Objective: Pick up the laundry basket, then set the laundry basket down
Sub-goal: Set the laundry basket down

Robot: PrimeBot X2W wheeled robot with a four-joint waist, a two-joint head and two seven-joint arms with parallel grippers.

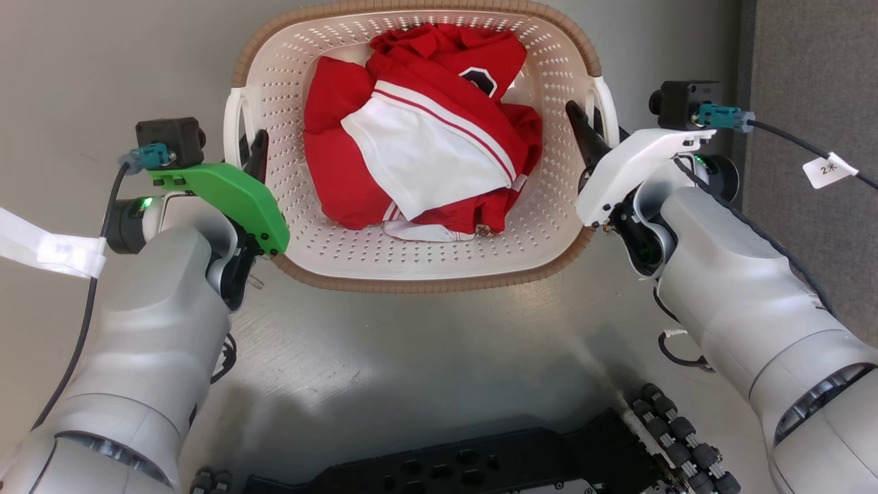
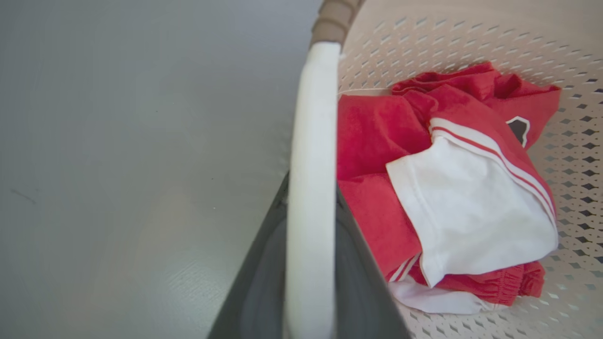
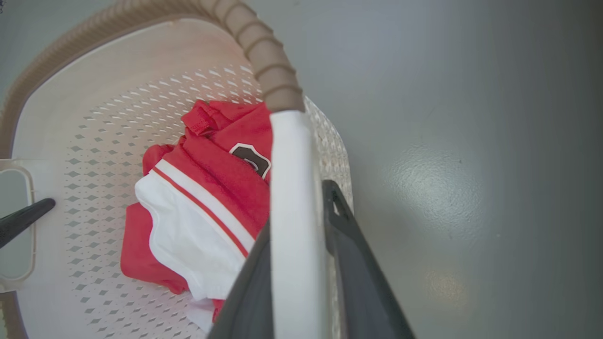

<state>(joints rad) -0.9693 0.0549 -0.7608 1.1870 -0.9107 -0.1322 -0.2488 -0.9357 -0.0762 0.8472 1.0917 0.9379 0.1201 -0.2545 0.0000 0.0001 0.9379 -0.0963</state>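
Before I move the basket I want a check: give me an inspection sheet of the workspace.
Surface: grey floor, glossy.
Job's things: laundry basket upright, red and white clothes inside.
Clutter: nothing seen.
Grippers: left gripper pinches the left handle; right gripper pinches the right handle.
Cables: black cable beside the left forearm; tagged cable off the right wrist; both apart from the basket.
Surroundings: darker textured flooring at right; wheeled base below.

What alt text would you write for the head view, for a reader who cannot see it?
A cream laundry basket holding red and white clothes, seen from above against a grey floor. The left claw and the right claw each grip one of its white side handles.
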